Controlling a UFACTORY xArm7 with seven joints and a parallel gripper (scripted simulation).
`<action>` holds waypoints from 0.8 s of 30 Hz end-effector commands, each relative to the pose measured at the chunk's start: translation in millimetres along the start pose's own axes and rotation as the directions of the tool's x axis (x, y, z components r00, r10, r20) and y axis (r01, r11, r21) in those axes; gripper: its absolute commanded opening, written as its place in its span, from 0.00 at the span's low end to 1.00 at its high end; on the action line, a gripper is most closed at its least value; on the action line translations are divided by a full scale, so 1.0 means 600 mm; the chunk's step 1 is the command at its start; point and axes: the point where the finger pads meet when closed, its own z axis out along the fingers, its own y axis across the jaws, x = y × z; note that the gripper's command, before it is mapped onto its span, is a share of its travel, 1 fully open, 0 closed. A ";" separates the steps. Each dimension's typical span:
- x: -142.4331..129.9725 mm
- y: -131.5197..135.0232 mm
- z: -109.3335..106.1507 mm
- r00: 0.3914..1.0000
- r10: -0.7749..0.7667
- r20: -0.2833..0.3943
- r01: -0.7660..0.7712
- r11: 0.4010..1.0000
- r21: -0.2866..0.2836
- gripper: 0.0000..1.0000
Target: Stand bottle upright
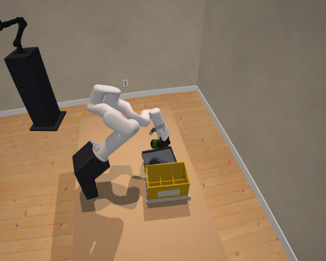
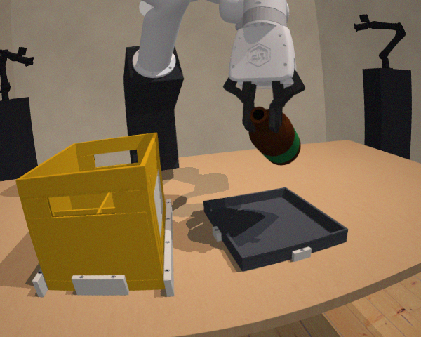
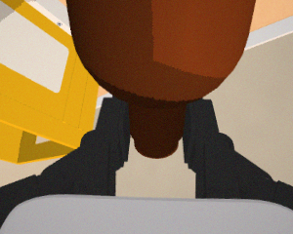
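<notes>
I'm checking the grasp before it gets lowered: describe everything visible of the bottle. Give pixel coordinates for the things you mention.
The bottle [image 1: 160, 143] [image 2: 274, 139] [image 3: 161, 54] is brown with a green band near its base, glass-like, with a rounded shoulder and a narrow neck with a dark open mouth. It hangs tilted, mouth higher than base, in the air above the tray's level. The end effector's [image 1: 165, 143] [image 2: 262, 126] [image 3: 156, 132] fingers grip its neck.
</notes>
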 end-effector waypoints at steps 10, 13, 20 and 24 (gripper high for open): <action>0.000 0.000 -0.001 0.999 0.001 0.046 -0.002 1.000 0.003 0.00; 0.000 0.000 -0.001 0.998 0.001 0.067 -0.002 1.000 0.005 0.00; 0.000 0.000 -0.001 0.994 0.001 0.110 -0.002 1.000 0.004 0.00; 0.000 0.000 -0.002 0.992 0.001 0.129 -0.002 1.000 0.003 0.00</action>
